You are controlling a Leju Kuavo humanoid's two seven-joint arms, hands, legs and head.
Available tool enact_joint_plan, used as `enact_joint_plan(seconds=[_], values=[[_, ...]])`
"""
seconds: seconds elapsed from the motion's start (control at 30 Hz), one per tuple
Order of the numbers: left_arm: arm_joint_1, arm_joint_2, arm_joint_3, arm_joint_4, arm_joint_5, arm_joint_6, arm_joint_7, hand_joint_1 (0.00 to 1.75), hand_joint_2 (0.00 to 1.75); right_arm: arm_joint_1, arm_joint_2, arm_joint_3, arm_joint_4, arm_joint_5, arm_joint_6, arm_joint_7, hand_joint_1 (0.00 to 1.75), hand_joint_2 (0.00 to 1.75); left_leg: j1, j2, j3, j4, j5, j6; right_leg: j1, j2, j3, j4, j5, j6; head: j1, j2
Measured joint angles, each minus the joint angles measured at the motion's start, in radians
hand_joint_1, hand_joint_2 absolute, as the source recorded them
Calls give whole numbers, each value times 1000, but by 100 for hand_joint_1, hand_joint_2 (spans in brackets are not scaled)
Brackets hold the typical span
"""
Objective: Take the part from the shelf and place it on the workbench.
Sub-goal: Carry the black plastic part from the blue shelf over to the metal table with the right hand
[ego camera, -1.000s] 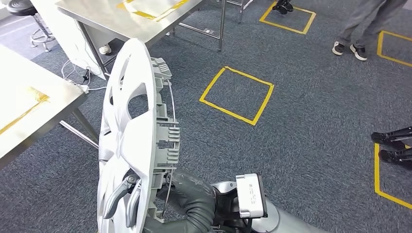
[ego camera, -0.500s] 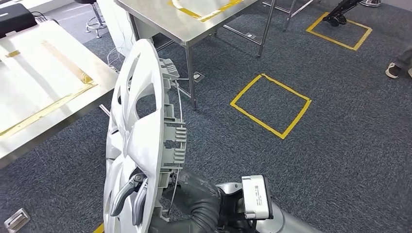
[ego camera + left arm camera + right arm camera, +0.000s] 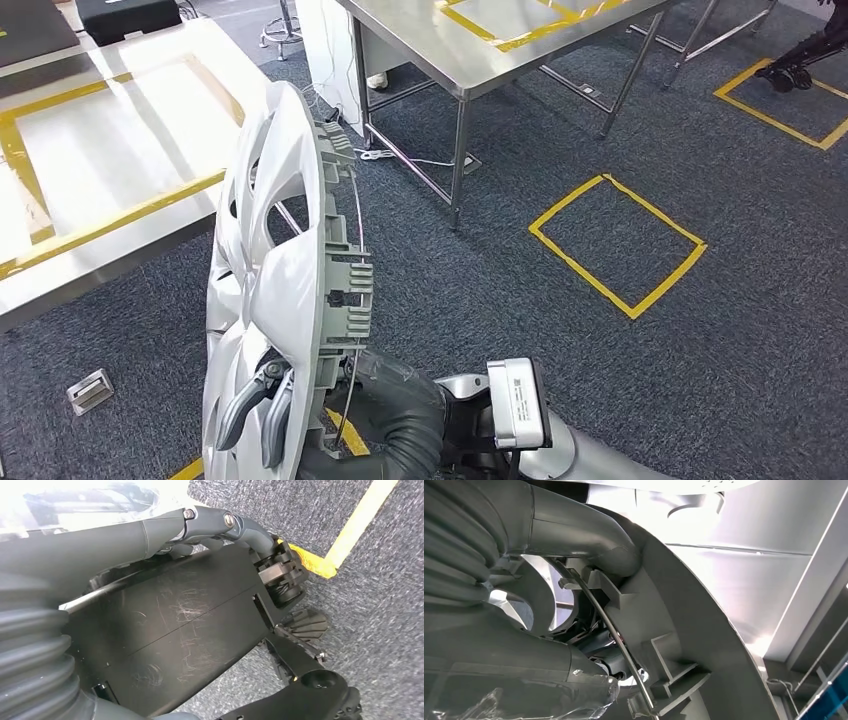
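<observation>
Head view: right hand (image 3: pixel 262 408) gripping upright wheel cover (image 3: pixel 268 300). Left hand open. Best carried steadily toward workbench (image 3: pixel 110 170), rim clear of edge.

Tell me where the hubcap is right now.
In the head view the hubcap stands on edge at lower left, held by the right hand, just short of the workbench with yellow tape.

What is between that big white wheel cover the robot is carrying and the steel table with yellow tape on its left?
Only a small floor box visible. The right hand holds the wheel cover upright, right beside the taped table; carpet and yellow tape lie below its near edge.
</observation>
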Motion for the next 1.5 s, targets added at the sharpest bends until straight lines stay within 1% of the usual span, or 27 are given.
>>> enact_joint_plan(seconds=[0.07,0.1,0.13,0.17,0.2,0.23,0.27,0.33,0.37,0.4,0.43,0.47,0.5,0.53,0.6,0.63,0.67,0.7,0.73,0.8,0.83,0.87,0.97,1.0,1.07,1.37,1.5], values=[[-2,-2,0,0,0,0,-1,0,175,0,0,-1,0,0,0,0,175,175,4,-19,1,-2,2,12,-5,59,-38,85,-50,6,7,0],[-3,-2,0,0,0,-1,-1,0,175,1,-1,-1,0,0,0,-1,175,175,3,-30,0,-2,2,15,-5,83,-72,154,-80,5,12,0],[-3,-3,0,0,0,-1,-1,0,175,2,-2,0,0,0,0,-1,175,175,2,-41,0,-2,2,18,-5,94,-108,222,-103,4,15,0],[-4,-4,0,0,0,-2,-2,0,175,2,-4,0,0,0,0,0,175,175,0,-54,1,-2,2,20,-3,99,-133,266,-109,1,17,0],[-5,-5,0,0,0,-4,-2,0,175,3,-4,1,0,0,-1,0,175,175,-2,-68,2,-2,2,20,-1,101,-143,273,-96,-3,18,0],[-6,-5,0,0,-1,-5,-3,0,175,3,-5,1,0,0,-1,0,175,175,-4,-82,3,-1,2,20,1,106,-134,241,-64,-10,19,0],[-7,-6,0,0,-1,-7,-3,0,175,3,-5,1,0,0,-1,0,175,175,-5,-96,5,-2,2,20,4,120,-110,177,-21,-20,19,0],[-10,-10,0,0,-1,-10,-3,0,175,2,-5,1,0,0,-1,0,175,175,-2,-120,2,-1,2,17,7,174,-60,49,39,-40,15,0],[-12,-12,0,-1,-1,-12,-2,0,175,1,-5,1,0,0,-1,0,175,175,2,-131,-2,-1,3,13,9,193,-44,10,50,-44,15,0],[-13,-13,-1,-1,-1,-12,-2,0,175,1,-5,1,0,0,-1,0,175,175,6,-141,-7,-2,4,7,10,201,-38,-4,48,-45,16,0],[-14,-12,-1,-1,-1,-12,-2,0,175,0,-5,0,0,0,-2,0,175,175,9,-155,-10,-4,6,0,13,192,-35,-13,48,-43,19,0],[-14,-12,-1,-1,-1,-13,-2,0,175,0,-4,0,0,0,-2,1,175,175,11,-158,-13,-5,6,-6,12,177,-29,-22,48,-41,23,0],[-14,-11,-1,-1,-1,-13,-1,0,175,0,-3,-1,0,0,-2,1,175,175,10,-143,-16,0,0,-12,9,162,-22,-32,49,-40,21,0],[-14,-10,-1,0,-1,-12,0,0,175,-1,-2,-2,0,0,-2,0,175,175,7,-118,-24,20,-14,-18,6,147,-13,-42,50,-40,18,0],[-14,-8,-1,0,-2,-9,1,0,175,0,-1,-3,0,0,-2,-1,175,175,4,-60,-63,114,-64,-29,4,115,0,-50,47,-41,9,0],[-16,-7,-1,0,-3,-6,1,0,175,0,-1,-3,0,0,-2,-1,175,175,5,-50,-89,176,-90,-34,4,98,4,-49,43,-42,7,0],[-18,-6,-1,0,-3,-5,0,0,175,1,-1,-2,1,0,-2,0,175,175,7,-45,-108,222,-103,-39,3,81,6,-48,39,-42,5,0],[-19,-5,-1,0,-3,-4,0,0,175,2,-2,-1,1,0,-2,0,175,175,8,-42,-114,239,-99,-43,3,66,8,-45,35,-40,4,0],[-18,-3,-1,0,-3,-3,0,0,175,2,-2,-1,2,0,-2,0,175,175,10,-38,-102,217,-77,-47,2,54,9,-42,31,-38,3,0],[-11,-1,-1,1,-2,-2,2,0,175,2,-2,-1,2,0,-2,0,175,175,12,-25,-45,104,-17,-50,0,39,10,-31,21,-28,1,0],[-7,0,-1,1,-2,-1,2,0,175,1,-2,-1,2,0,-2,0,175,175,11,-19,-18,52,0,-47,1,34,8,-23,17,-23,-1,0],[-3,0,-1,1,-2,-1,2,0,175,1,-2,-1,2,0,-2,0,175,175,9,-14,-1,17,6,-40,3,31,4,-16,13,-18,-3,0],[-1,-1,-1,2,-3,-1,-1,0,175,2,-2,-2,2,-1,-2,-1,175,175,6,-11,3,-2,0,-20,9,29,-6,-7,13,-26,3,0],[-1,-2,-1,2,-3,-1,-1,0,175,2,-3,-2,2,-1,-2,-1,175,175,6,-11,2,-2,0,-19,9,29,-5,-9,15,-31,6,0],[-1,-2,-1,2,-1,-1,-2,0,175,2,-3,-2,2,-1,-1,-1,175,175,4,-11,3,-2,-1,-15,8,30,-3,-14,18,-31,8,0],[-1,-2,-1,2,-1,-1,-2,0,175,2,-3,-2,2,-1,-2,-1,175,175,0,-11,3,-2,-1,-4,5,30,2,-25,24,-5,9,0],[-1,-2,-1,2,-2,-1,-1,0,175,2,-3,-2,2,-1,-2,-1,175,175,0,-11,3,-2,-1,-4,5,30,1,-25,24,-4,9,0]])
